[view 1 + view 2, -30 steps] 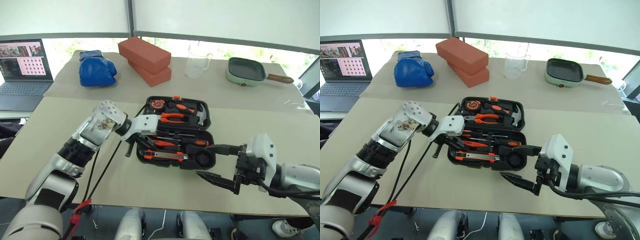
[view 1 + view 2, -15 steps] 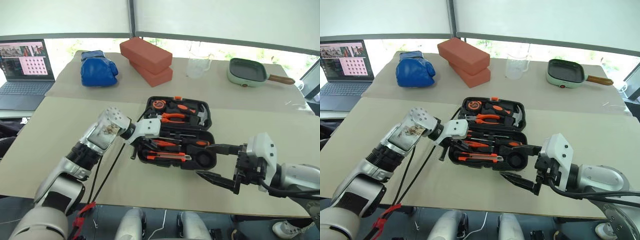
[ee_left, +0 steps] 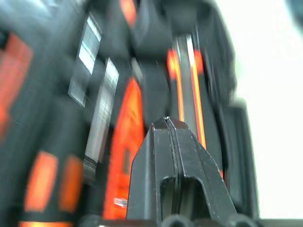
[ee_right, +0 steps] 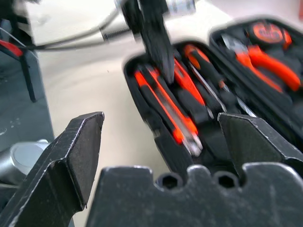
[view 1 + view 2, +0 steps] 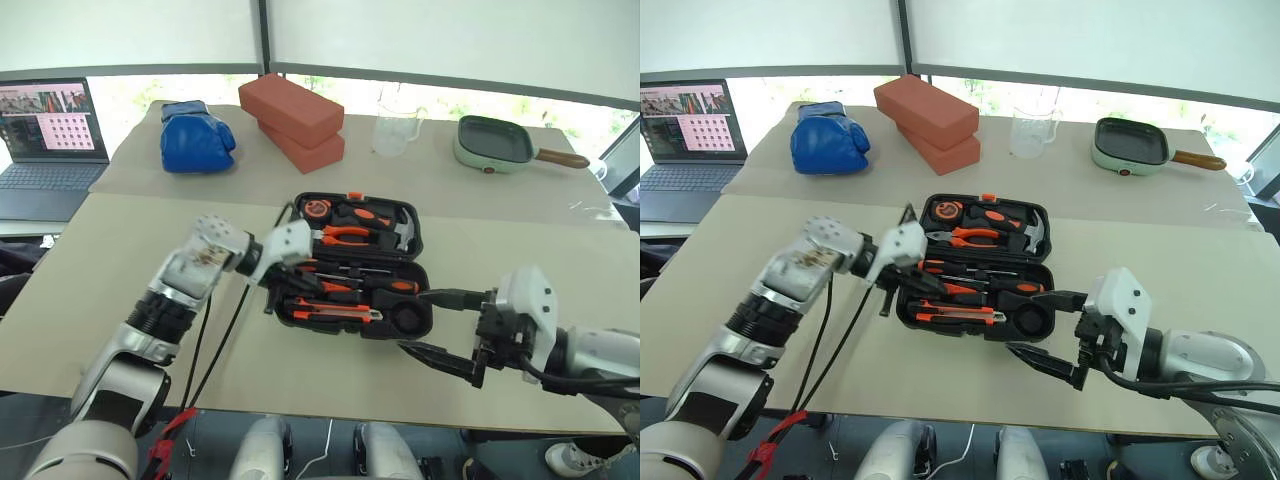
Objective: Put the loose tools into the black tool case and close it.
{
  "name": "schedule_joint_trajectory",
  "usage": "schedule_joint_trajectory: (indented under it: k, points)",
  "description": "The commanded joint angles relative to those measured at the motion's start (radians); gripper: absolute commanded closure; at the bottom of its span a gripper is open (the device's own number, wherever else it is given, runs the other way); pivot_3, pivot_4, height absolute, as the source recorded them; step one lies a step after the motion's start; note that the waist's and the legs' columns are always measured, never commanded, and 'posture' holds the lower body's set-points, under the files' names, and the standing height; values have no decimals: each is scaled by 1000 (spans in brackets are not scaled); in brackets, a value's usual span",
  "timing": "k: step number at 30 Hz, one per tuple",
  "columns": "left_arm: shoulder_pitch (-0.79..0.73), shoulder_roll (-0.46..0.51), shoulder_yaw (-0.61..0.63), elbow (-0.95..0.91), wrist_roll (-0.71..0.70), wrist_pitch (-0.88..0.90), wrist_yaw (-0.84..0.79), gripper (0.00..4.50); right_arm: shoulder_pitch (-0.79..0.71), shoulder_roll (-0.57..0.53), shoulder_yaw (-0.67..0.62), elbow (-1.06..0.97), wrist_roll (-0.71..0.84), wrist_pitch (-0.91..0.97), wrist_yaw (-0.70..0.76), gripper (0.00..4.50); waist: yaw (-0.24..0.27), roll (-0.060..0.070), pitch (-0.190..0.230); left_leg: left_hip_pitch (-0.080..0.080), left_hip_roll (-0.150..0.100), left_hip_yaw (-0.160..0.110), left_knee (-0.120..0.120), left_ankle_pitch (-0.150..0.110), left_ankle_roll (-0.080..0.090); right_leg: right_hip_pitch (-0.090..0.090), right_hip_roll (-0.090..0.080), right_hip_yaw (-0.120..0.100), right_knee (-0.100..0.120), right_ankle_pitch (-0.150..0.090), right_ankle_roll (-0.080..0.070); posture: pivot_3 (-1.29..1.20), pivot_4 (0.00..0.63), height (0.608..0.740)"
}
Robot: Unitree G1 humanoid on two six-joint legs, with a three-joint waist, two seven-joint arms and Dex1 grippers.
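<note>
The black tool case [image 5: 427, 300] lies open in the middle of the table. Its near half holds an orange-black utility knife [image 5: 335, 313], orange-and-black-handled screwdrivers [image 5: 390, 285] and a black tape roll [image 5: 405, 318]. Pliers [image 5: 345, 235] and a hammer [image 5: 400, 232] sit in the far half. My left gripper [image 5: 296, 283] hangs shut just above the near half's left end, with nothing between its fingers [image 3: 171, 156]. At the case's near right corner my right gripper [image 5: 412, 321] stands open and empty, pointing along the case [image 4: 142, 113].
Behind the case are two stacked red bricks [image 5: 290, 105], a blue boxing glove [image 5: 195, 135], a clear measuring jug [image 5: 395, 130] and a green pan [image 5: 495, 142]. A laptop [image 5: 50, 130] sits at the far left. Black cables [image 5: 215, 340] hang from my left arm.
My left gripper has lifted a little and turned over the case's left end, still shut. The right gripper has drifted slightly to the right and stays open.
</note>
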Motion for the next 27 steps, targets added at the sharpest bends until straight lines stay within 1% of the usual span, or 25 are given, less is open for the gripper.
schedule_joint_trajectory:
  k: [1,4,7,8,10,11,12,15,20,26,27]
  points:
    - [5,57,143,-113,-170,182,7,3815,122,32,-195,58,-18,16,12,0,-1,0,0,0,0,0,0,0,0,0,0,0,0,0,0,0,150,738]
    - [95,106,195,-242,-257,227,0,2762,260,47,-342,129,-48,11,81,0,-4,1,-1,1,0,0,0,0,0,1,0,0,0,0,0,0,150,738]
    - [142,115,246,-340,-348,304,53,1800,358,42,-437,199,-86,-9,151,0,-3,1,0,3,0,1,-1,0,0,2,0,1,0,0,1,0,150,738]
    - [157,118,262,-372,-378,326,69,1375,382,36,-458,226,-104,-15,173,0,-3,1,0,3,0,0,-1,0,0,2,0,1,0,0,0,0,150,738]
    - [181,128,278,-424,-421,357,96,704,409,24,-477,264,-135,-25,206,0,-5,1,0,3,0,0,-1,0,0,3,0,1,0,0,0,0,150,738]
    - [193,131,282,-449,-437,367,110,170,413,12,-472,280,-154,-29,217,0,-7,1,0,4,0,0,-1,0,0,3,0,1,0,0,0,0,150,738]
    - [205,132,284,-472,-447,370,127,12,410,-3,-453,288,-173,-35,226,0,-7,1,0,4,1,1,-1,0,0,3,0,1,0,0,0,0,150,738]
    - [231,139,278,-524,-467,370,168,12,358,-47,-368,312,-220,-44,233,0,-14,1,-1,6,0,1,-2,0,0,4,1,3,0,-1,-1,0,150,738]
    - [259,163,251,-561,-459,335,199,12,196,-94,-184,374,-284,-39,203,0,-17,1,-1,6,0,1,-3,0,-1,4,1,3,0,-1,-1,0,150,738]
    - [258,176,224,-584,-454,318,234,12,10,-95,27,471,-362,-52,186,0,-7,1,-1,6,-1,2,-2,0,-1,4,1,3,-1,-1,-1,0,150,738]
    - [255,178,219,-582,-450,314,238,2,-15,-89,57,493,-378,-53,179,257,-7,1,-1,6,-1,2,-2,0,-1,4,1,3,-1,-1,-1,0,150,738]
